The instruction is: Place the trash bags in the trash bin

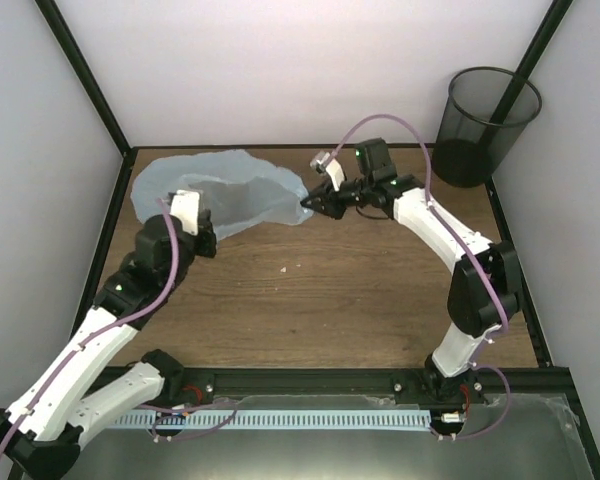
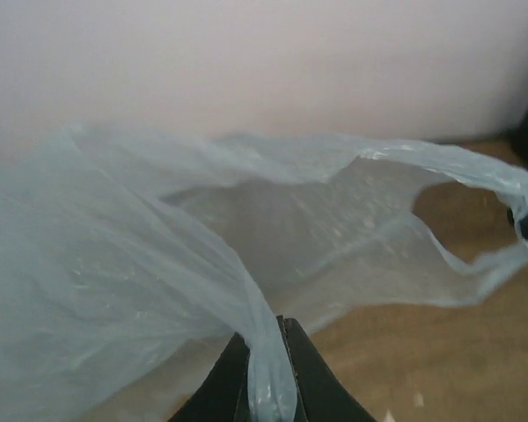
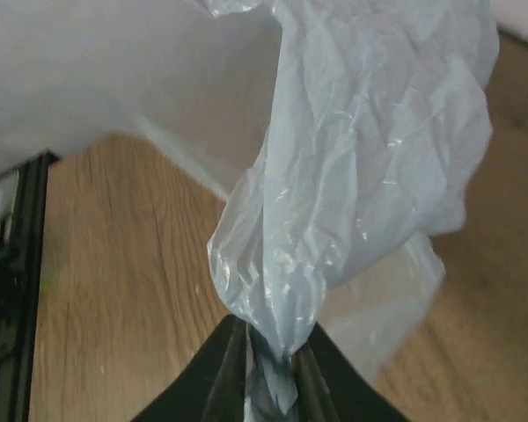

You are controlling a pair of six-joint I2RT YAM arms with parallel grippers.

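Note:
The light-blue translucent trash bag (image 1: 220,190) is spread over the table's far left. My left gripper (image 1: 202,238) is shut on its near edge; the left wrist view shows a gathered fold of the bag (image 2: 158,264) pinched between the black fingers (image 2: 321,387). My right gripper (image 1: 308,204) is shut on the bag's right corner; the right wrist view shows bunched plastic (image 3: 352,176) clamped between its fingers (image 3: 216,374). The black wire-mesh trash bin (image 1: 485,125) stands upright at the far right corner, well right of both grippers.
White walls and black frame posts (image 1: 85,75) close in the back and sides. A black rail (image 1: 310,380) runs along the near edge by the arm bases. A small crumb (image 1: 283,269) lies on the wooden table (image 1: 360,300).

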